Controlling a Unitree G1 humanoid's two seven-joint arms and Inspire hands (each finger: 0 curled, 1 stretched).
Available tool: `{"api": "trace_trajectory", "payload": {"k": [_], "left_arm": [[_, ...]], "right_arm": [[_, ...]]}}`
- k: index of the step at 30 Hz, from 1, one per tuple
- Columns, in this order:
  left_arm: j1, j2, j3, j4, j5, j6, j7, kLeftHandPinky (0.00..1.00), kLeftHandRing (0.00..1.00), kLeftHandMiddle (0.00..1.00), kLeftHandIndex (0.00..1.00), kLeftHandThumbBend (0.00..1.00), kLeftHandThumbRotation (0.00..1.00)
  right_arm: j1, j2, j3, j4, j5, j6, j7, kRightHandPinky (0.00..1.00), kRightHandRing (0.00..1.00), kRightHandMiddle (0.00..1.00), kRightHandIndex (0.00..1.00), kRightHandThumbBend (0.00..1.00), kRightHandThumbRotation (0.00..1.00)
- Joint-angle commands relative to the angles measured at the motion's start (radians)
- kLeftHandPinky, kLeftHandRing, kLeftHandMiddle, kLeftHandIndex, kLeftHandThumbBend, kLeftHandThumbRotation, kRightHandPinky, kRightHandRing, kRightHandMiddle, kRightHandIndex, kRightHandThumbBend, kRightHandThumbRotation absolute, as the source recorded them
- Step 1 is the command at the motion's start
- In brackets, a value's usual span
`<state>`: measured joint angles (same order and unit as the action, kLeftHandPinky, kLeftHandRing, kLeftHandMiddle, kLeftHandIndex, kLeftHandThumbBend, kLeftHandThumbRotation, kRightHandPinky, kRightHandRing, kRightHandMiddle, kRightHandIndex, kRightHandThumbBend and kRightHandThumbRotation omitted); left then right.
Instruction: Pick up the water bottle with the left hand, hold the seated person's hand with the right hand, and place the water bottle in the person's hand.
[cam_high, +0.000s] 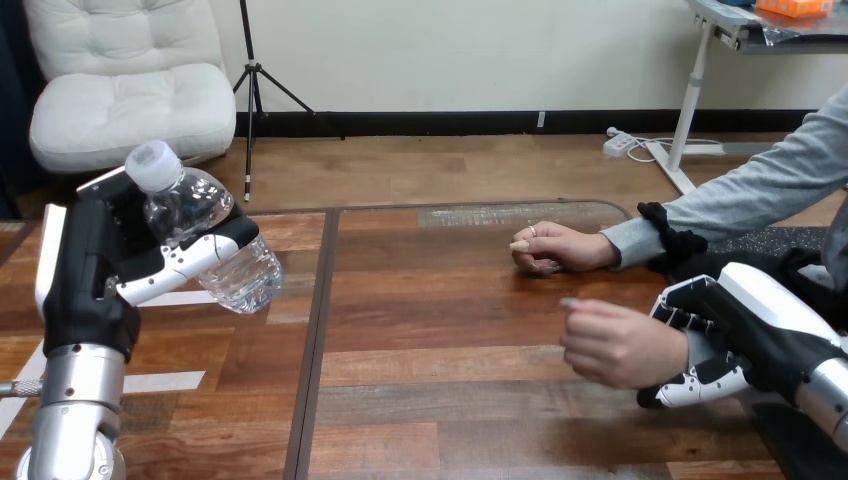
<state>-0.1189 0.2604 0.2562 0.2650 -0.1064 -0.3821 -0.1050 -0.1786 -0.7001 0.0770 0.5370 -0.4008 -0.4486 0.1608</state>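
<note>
Wooden table (430, 330): brown planks, with a person seated at its right side.
Water bottle (205, 235): clear with a white cap, raised above the table's left part, tilted.
Left hand (130, 260): fingers wrapped round the bottle.
Right hand (725, 345): fingers and thumb curled round the person's wrist (678, 348).
Person's near hand (612, 345): loosely curled, well apart from the bottle.
Person's far hand (555, 247): a fist resting on the wood.
</note>
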Motion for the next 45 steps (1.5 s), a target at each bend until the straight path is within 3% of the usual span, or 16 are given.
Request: {"api": "trace_trajectory", "payload": {"k": [1, 23, 33, 45], "left_arm": [[-0.042, 0.015, 0.011, -0.076, 0.005, -0.020, 0.015, 0.27, 0.32, 0.36, 0.39, 0.67, 0.00], [-0.044, 0.015, 0.009, -0.062, -0.004, -0.034, 0.006, 0.27, 0.32, 0.36, 0.39, 0.66, 0.00], [-0.047, 0.015, 0.010, -0.055, -0.008, -0.043, -0.001, 0.27, 0.32, 0.36, 0.39, 0.66, 0.00], [-0.045, 0.011, 0.010, -0.063, -0.010, -0.033, 0.004, 0.27, 0.32, 0.36, 0.39, 0.66, 0.00]], "right_arm": [[-0.056, 0.015, 0.000, -0.001, 0.009, -0.017, -0.014, 0.37, 0.39, 0.43, 0.43, 0.83, 0.00], [-0.056, 0.010, -0.005, -0.017, 0.020, -0.008, 0.001, 0.36, 0.38, 0.42, 0.42, 0.84, 0.00], [-0.053, 0.010, -0.005, -0.021, 0.010, -0.001, -0.012, 0.36, 0.38, 0.41, 0.42, 0.86, 0.00], [-0.053, 0.012, -0.003, -0.016, -0.006, -0.001, -0.040, 0.27, 0.30, 0.35, 0.37, 0.87, 0.00]]}}
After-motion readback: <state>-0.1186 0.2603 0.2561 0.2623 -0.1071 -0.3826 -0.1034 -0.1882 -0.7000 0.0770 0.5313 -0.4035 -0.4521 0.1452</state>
